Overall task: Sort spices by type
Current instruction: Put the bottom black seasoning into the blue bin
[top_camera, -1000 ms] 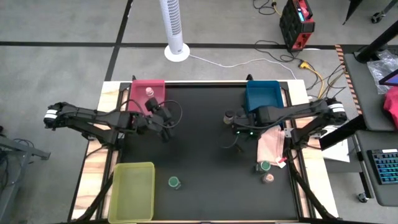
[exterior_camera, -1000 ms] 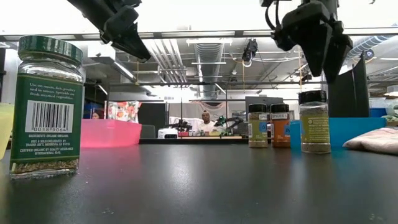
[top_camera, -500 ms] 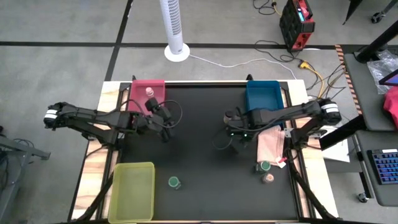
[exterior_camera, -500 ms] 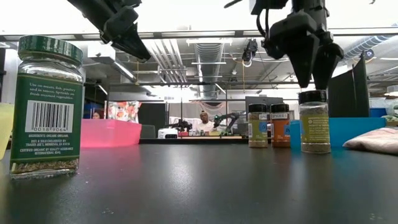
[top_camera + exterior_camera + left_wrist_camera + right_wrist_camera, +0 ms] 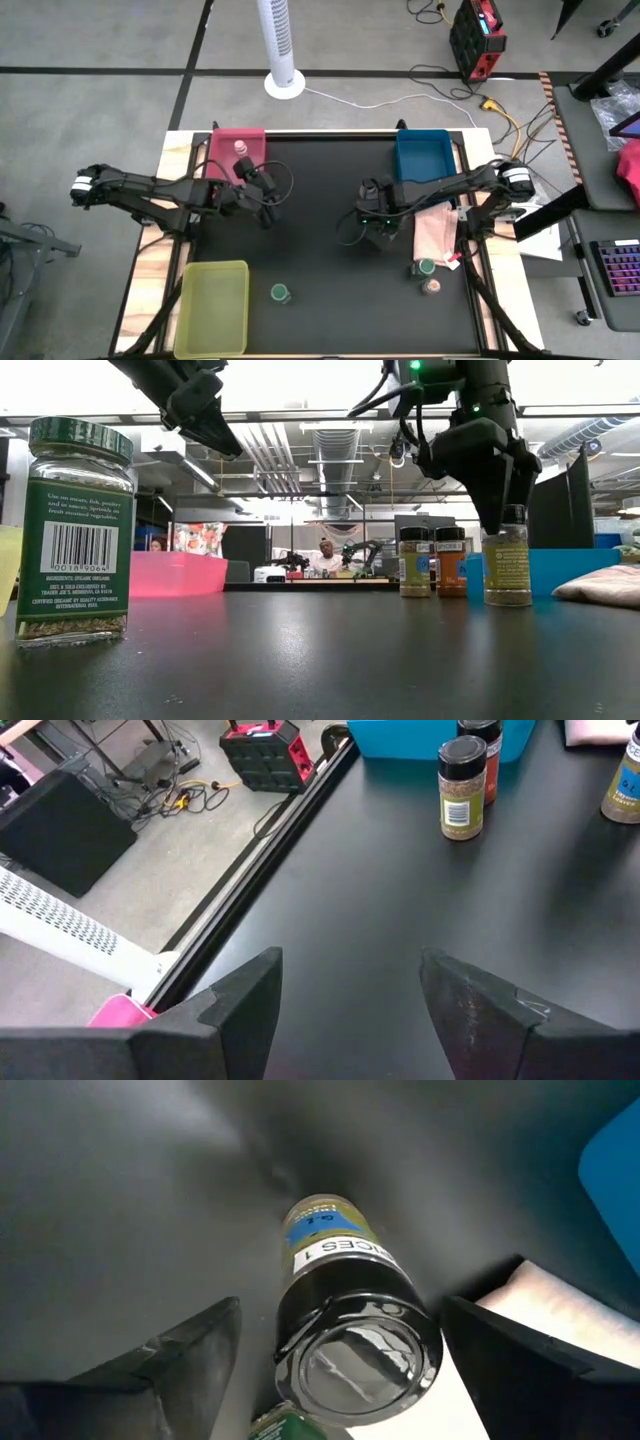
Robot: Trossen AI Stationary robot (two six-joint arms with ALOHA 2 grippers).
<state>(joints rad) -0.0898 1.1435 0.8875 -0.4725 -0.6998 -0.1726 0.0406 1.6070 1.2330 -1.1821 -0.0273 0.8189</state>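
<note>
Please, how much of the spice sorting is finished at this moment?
Done: one pinkish-topped jar stands in the red tray. In hand: the right gripper sits over a dark-capped jar, jaws open, not gripping; the left gripper hovers open. Left: the green-lidded jar beside the yellow-green tray, two jars by the pink cloth, two jars by the blue tray.

Left arm: stretched in from the left edge, held above the desk's rear left part.
Left claw (image 5: 268,205): fingers (image 5: 240,1010) spread, empty.
Right arm: reaching leftward, wrist bent down.
Right claw (image 5: 497,520): fingers parted, pointing down.
</note>
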